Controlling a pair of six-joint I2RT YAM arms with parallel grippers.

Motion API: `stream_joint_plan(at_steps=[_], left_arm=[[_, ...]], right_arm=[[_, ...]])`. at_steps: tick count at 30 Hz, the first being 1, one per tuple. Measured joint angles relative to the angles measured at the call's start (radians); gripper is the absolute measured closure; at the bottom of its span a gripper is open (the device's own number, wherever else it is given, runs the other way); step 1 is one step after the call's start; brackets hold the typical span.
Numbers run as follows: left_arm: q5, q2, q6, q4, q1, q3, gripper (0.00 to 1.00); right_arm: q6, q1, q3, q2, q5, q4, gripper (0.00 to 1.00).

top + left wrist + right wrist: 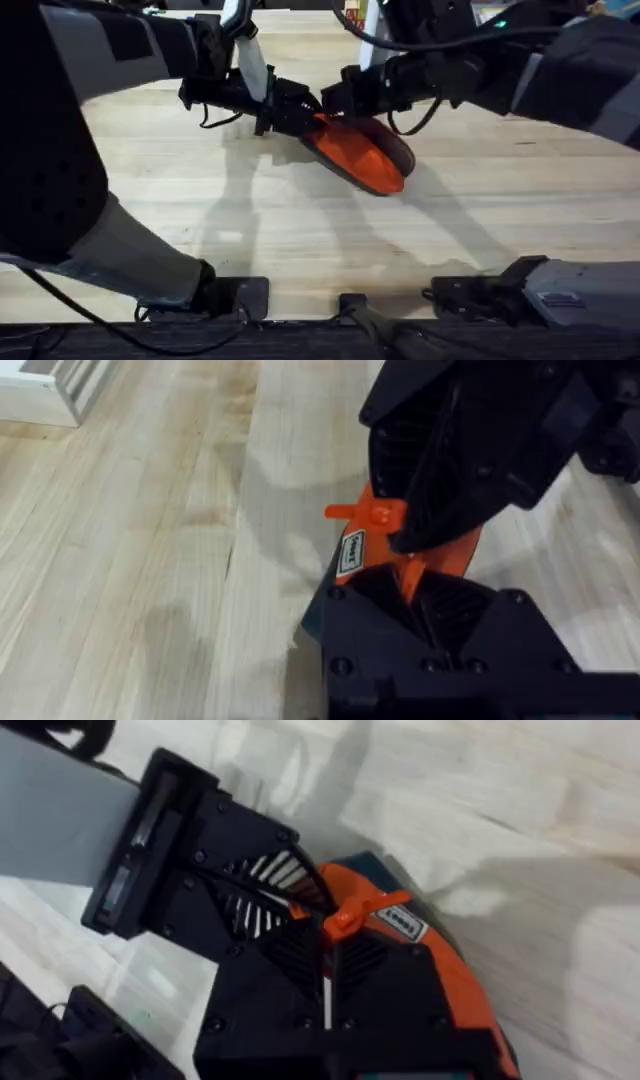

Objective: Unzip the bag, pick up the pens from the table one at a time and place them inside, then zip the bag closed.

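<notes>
While both grippers meet at the bag's (pixel 362 155) upper-left end, mid-frame, I see left (pixel 292 113) jaws clamping fabric, right (pixel 325 103) jaws closing on the red pull tab (pixel 368 513). I'd draw it steadily along the zipper, anchoring firmly.

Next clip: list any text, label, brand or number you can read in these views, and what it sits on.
Small white label sewn on the orange bag near the red pull tab: dark lettering, too blurred to read in the left wrist view.
Same label in the right wrist view: also unreadable.
No other text on the table.
</notes>
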Motion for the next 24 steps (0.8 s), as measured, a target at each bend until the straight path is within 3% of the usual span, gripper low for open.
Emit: stream_joint_plan(at_steps=[13, 24], left_arm=[[0.059, 0.000, 0.000, -0.007, -0.021, 0.000, 0.957], [0.055, 0.000, -0.001, -0.023, -0.026, -0.001, 0.957]], right_arm=[[-0.082, -0.067, 0.011, -0.070, -0.055, -0.164, 0.968], [-0.113, -0.135, 0.019, -0.076, -0.086, -0.273, 0.968]])
